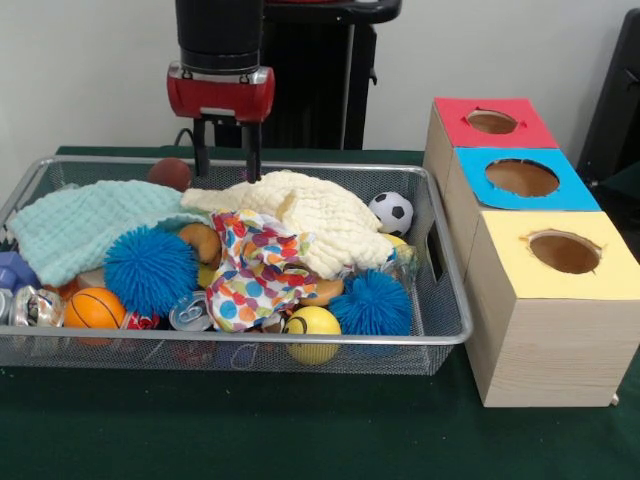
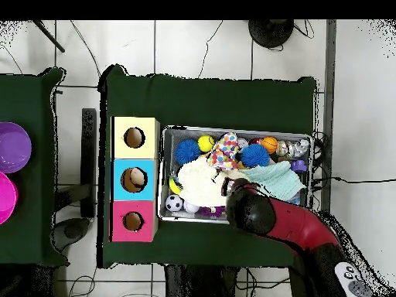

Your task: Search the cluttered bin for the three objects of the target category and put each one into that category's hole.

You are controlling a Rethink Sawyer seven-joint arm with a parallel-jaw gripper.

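The wire-mesh bin [image 1: 250, 342] is heaped with clutter. It holds a mint cloth [image 1: 80, 225], a cream cloth [image 1: 300, 215], a polka-dot cloth [image 1: 255, 270], two blue spiky balls [image 1: 150, 268], a soccer ball [image 1: 391, 212], a yellow ball [image 1: 313, 330], an orange basketball [image 1: 94, 308], a brown ball [image 1: 171, 173] and cans [image 1: 190, 312]. My gripper [image 1: 229, 176] is open and empty. It hangs over the bin's far edge, just above the cream cloth. The red-surrounded hole [image 1: 491, 122] is in the farthest box. In the overhead view my arm [image 2: 267, 215] hides the gripper.
Three wooden boxes stand in a row right of the bin, with a blue-surrounded hole [image 1: 522, 177] and a yellow-surrounded hole [image 1: 563, 250]. In the overhead view the red hole [image 2: 133, 221] is nearest my base, and purple and pink bowls [image 2: 11, 147] sit on a separate table.
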